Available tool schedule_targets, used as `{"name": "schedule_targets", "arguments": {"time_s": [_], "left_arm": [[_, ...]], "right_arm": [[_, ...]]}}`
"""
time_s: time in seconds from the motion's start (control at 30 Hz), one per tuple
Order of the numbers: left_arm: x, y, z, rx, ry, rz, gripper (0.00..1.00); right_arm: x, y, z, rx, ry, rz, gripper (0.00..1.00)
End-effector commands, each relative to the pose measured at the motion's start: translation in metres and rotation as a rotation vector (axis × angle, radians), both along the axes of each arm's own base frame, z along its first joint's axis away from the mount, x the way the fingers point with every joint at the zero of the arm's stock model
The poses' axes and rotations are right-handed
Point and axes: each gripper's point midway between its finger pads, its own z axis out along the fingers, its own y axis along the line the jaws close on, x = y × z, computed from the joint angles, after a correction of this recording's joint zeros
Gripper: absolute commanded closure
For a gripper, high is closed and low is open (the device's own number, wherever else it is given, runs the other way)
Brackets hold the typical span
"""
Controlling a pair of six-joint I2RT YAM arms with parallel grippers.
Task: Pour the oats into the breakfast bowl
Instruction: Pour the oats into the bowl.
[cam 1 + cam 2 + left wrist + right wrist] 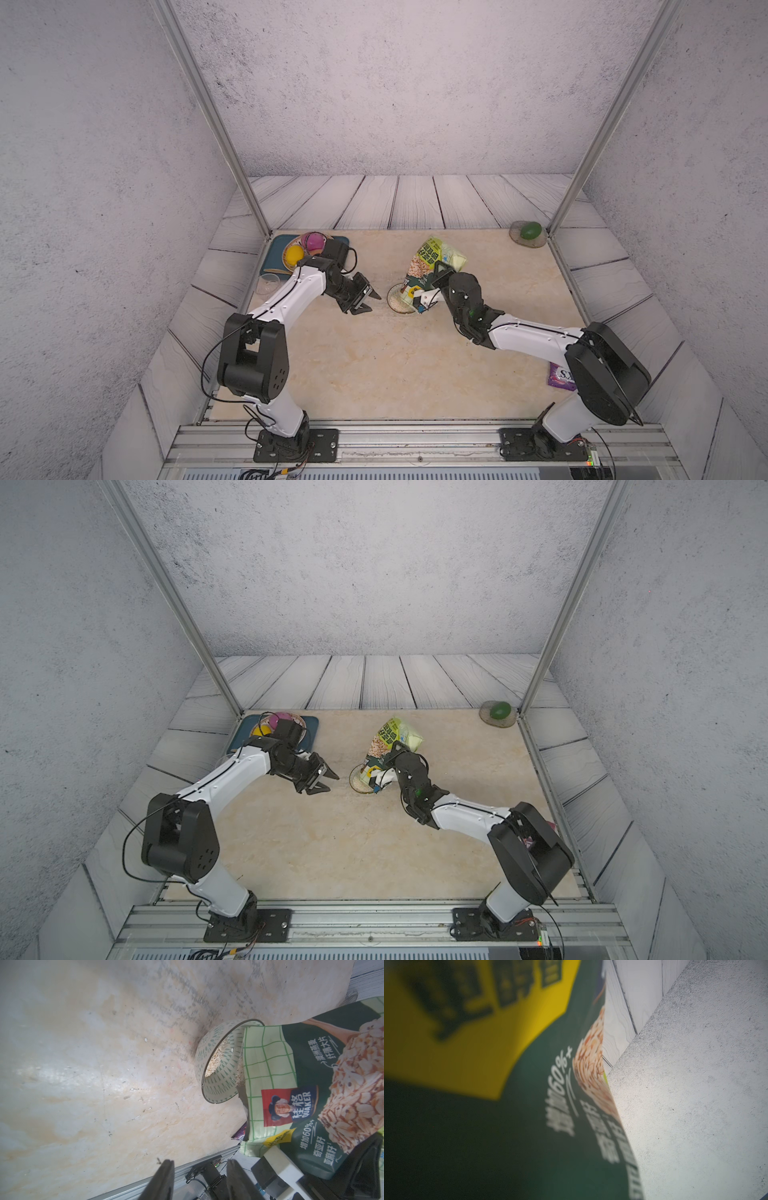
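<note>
Pouring looks underway: the right gripper (433, 285), closed on the tall yellow-green plastic oat bag (432, 255), tips its mouth into the small round white patterned bowl (203, 1051) mid-table, pale flakes (216, 1057) already inside, while the left gripper (374, 303) hovers half-open, empty.

The left arm (286, 297) and right arm (532, 334) share glossy white shells dotted with dark screws, bulky matte-black joint housings and thin looping black cables — a small green light (472, 311) glows at the right wrist.
</note>
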Motion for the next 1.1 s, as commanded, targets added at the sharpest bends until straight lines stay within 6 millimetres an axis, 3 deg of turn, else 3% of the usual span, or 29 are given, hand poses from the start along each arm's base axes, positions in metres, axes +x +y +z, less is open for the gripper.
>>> {"name": "schedule_targets", "arguments": {"time_s": [0.0, 0.03, 0.1, 0.13, 0.2, 0.3, 0.4, 0.47, 0.5, 0.57, 0.67, 0.8, 0.87, 0.97, 1.03, 1.07], "left_arm": [[0.0, 0.003, 0.002, -0.002, -0.002, 0.011, 0.54], [-0.001, 0.004, 0.002, 0.0, -0.001, 0.008, 0.54], [-0.001, 0.004, 0.002, 0.002, -0.001, 0.012, 0.54], [-0.001, 0.004, 0.001, -0.002, 0.003, 0.014, 0.54], [-0.003, 0.004, 0.001, 0.001, 0.008, 0.012, 0.54], [-0.005, 0.005, 0.0, 0.005, 0.013, 0.02, 0.54], [-0.004, 0.005, 0.0, 0.006, 0.01, 0.018, 0.54], [-0.005, 0.006, -0.001, 0.008, 0.015, 0.022, 0.54], [-0.004, 0.005, -0.001, 0.003, 0.015, 0.024, 0.54], [-0.003, 0.005, -0.001, 0.003, 0.014, 0.021, 0.54], [-0.004, 0.005, -0.003, 0.005, 0.021, 0.026, 0.54], [-0.005, 0.006, -0.003, 0.011, 0.023, 0.024, 0.54], [-0.004, 0.006, -0.002, 0.01, 0.018, 0.028, 0.54], [-0.005, 0.007, -0.001, 0.013, 0.018, 0.028, 0.54], [-0.006, 0.007, 0.0, 0.012, 0.014, 0.033, 0.54], [-0.005, 0.007, 0.0, 0.007, 0.013, 0.035, 0.54]], "right_arm": [[0.003, -0.009, 0.103, 0.237, -0.279, -0.042, 1.0], [0.006, -0.011, 0.104, 0.252, -0.286, -0.051, 1.0], [0.005, -0.003, 0.087, 0.209, -0.239, -0.021, 1.0], [0.006, -0.002, 0.088, 0.225, -0.251, -0.016, 1.0], [0.015, -0.013, 0.11, 0.29, -0.324, -0.06, 1.0], [0.008, -0.001, 0.103, 0.249, -0.285, -0.018, 1.0], [0.006, -0.006, 0.119, 0.306, -0.326, -0.027, 1.0], [-0.005, 0.005, 0.101, 0.246, -0.246, 0.013, 1.0], [-0.008, 0.006, 0.101, 0.266, -0.252, 0.02, 1.0], [-0.006, -0.003, 0.101, 0.278, -0.277, -0.012, 1.0], [-0.007, -0.002, 0.085, 0.244, -0.239, -0.011, 1.0], [-0.002, -0.007, 0.097, 0.278, -0.277, -0.031, 1.0], [-0.003, -0.001, 0.086, 0.23, -0.246, -0.011, 1.0], [0.004, -0.014, 0.095, 0.26, -0.286, -0.049, 1.0], [0.001, -0.01, 0.088, 0.229, -0.248, -0.026, 1.0], [0.004, -0.017, 0.092, 0.24, -0.262, -0.042, 1.0]]}}
